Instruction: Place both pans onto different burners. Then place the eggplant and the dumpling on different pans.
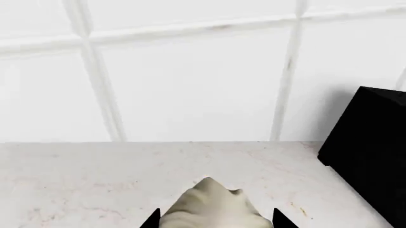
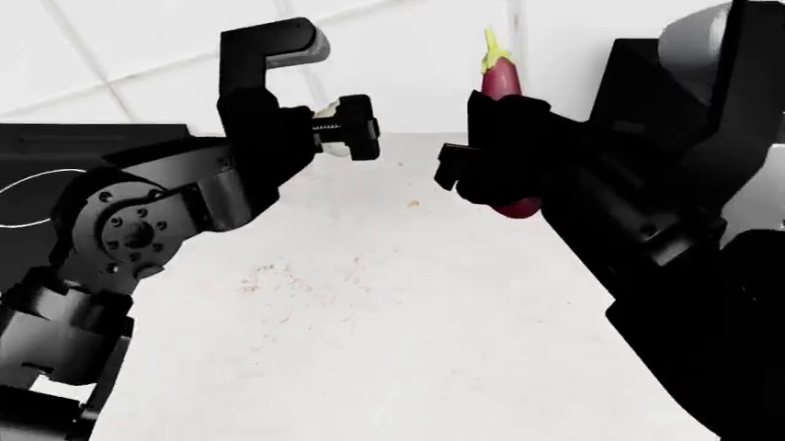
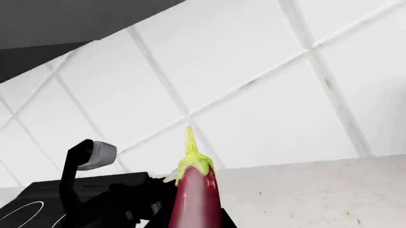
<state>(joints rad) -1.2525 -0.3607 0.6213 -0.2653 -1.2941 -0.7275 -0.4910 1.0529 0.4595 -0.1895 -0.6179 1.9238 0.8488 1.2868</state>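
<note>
The off-white pleated dumpling (image 1: 212, 202) sits between the black fingertips (image 1: 152, 220) of my left gripper (image 1: 216, 221), which is shut on it above the pale counter near the tiled wall. In the head view only a sliver of the dumpling (image 2: 326, 122) shows inside the left gripper (image 2: 344, 127). My right gripper (image 2: 491, 161) is shut on the glossy purple eggplant (image 2: 501, 81), held upright with its green stem up. The right wrist view shows the eggplant (image 3: 197, 194) rising out of the right gripper (image 3: 197, 224). Both pans are out of view.
The black glass cooktop (image 2: 86, 147) lies at the left, with part of a white ring (image 2: 25, 200) showing. A speckled white counter (image 2: 368, 312) spreads in front of me. A white tiled wall (image 2: 405, 46) stands behind. A black block (image 1: 371, 147) stands right of the dumpling.
</note>
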